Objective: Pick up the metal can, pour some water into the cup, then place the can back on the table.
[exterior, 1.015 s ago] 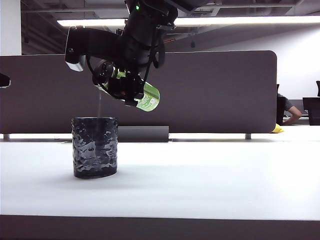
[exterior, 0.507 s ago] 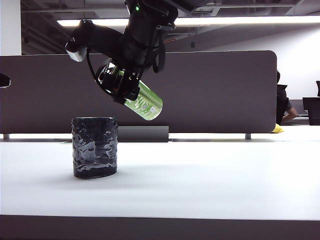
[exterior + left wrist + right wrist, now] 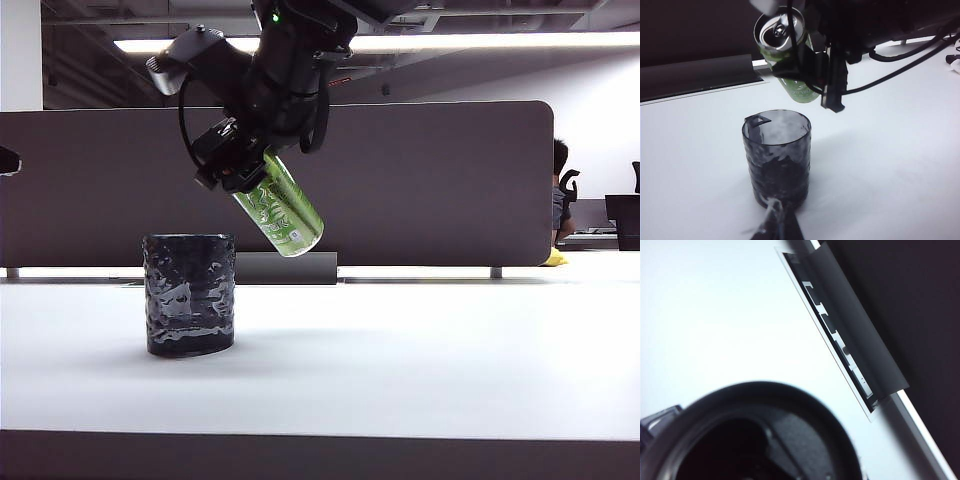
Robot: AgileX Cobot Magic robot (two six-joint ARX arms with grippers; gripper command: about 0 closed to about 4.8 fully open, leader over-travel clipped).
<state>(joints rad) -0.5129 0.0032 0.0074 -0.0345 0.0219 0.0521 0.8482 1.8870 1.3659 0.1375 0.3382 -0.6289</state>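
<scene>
The green metal can (image 3: 278, 212) hangs tilted in the air, open mouth up and to the left, above and just right of the cup (image 3: 190, 295). My right gripper (image 3: 245, 170) is shut on the can's upper half. In the left wrist view the can (image 3: 785, 50) shows its silver top over the dark dimpled cup (image 3: 777, 155), with the right gripper (image 3: 802, 70) around it. No stream of water shows. The cup stands upright on the white table (image 3: 430, 350). My left gripper (image 3: 777, 227) hangs still in front of the cup, fingers together, holding nothing. The right wrist view shows the cup's dark rim (image 3: 765, 390), the white table and the long cable slot.
A dark grey partition panel (image 3: 430, 180) runs along the back of the table. A low dark cable box (image 3: 290, 268) sits at its foot behind the cup, also seen as a long slot (image 3: 850, 345). A seated person (image 3: 570, 215) is far off at the right.
The right wrist has rolled, swinging the can from a near-level pouring tilt to a steeper, mouth-up tilt. The thin stream into the cup has stopped. The cup has not moved.
</scene>
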